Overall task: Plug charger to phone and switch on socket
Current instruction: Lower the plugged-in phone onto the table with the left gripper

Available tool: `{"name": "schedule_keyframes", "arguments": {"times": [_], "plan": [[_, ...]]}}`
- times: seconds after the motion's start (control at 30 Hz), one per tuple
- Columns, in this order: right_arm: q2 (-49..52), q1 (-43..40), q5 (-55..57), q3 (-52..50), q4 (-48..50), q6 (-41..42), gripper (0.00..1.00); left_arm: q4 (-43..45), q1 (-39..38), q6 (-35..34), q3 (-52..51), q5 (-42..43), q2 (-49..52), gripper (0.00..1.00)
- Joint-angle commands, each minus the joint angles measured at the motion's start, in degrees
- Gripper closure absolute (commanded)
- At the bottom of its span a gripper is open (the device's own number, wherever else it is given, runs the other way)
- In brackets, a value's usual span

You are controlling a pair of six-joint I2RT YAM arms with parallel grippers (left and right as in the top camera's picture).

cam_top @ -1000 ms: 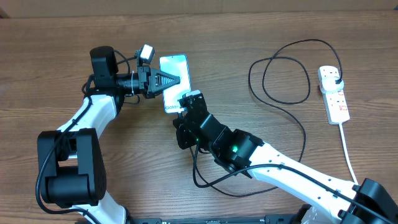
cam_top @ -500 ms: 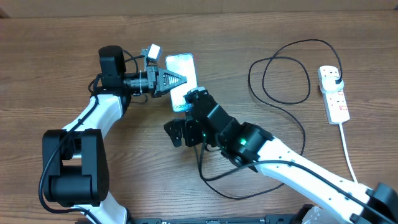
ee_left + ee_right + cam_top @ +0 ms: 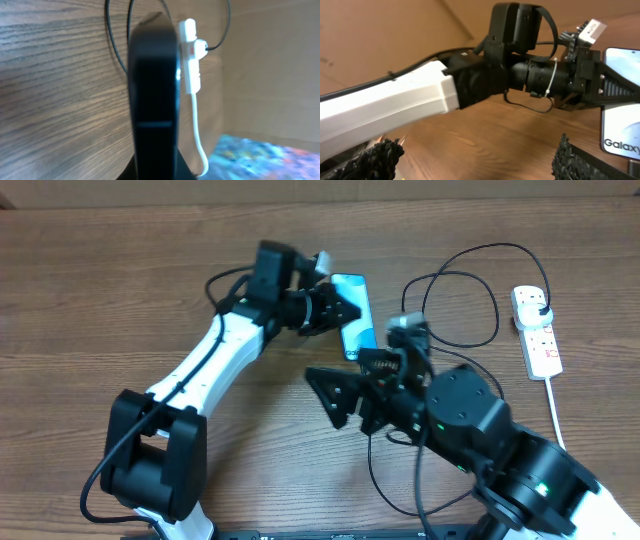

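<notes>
On the wooden bench [image 3: 100,300], the right tool [image 3: 350,402] hangs with its fingers spread wide, just in front of the phone [image 3: 360,335], which the left tool holds up off the bench. The left tool [image 3: 345,310], fingers pressed together, lies across its blue screen. The white socket [image 3: 537,330] sits by the right edge, and the charger [image 3: 497,310] loops between the two.

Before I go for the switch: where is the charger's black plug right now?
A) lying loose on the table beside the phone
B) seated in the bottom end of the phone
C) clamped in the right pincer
B: in the right wrist view the charger's black plug sits in the bottom end of the phone.
</notes>
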Motion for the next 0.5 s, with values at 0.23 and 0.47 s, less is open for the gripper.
{"name": "schedule_keyframes", "arguments": {"times": [0.23,0.47], "plan": [[0.7,-0.1,9.4,0.4,-6.1,5.5,0.0,-21.2,3.7,17.1,9.3,-3.3,4.1,0.96],[2.9,-0.1,9.4,0.4,-6.3,7.8,0.0,-24.7,8.8,24.4,9.3,7.5,11.3,0.96]]}}
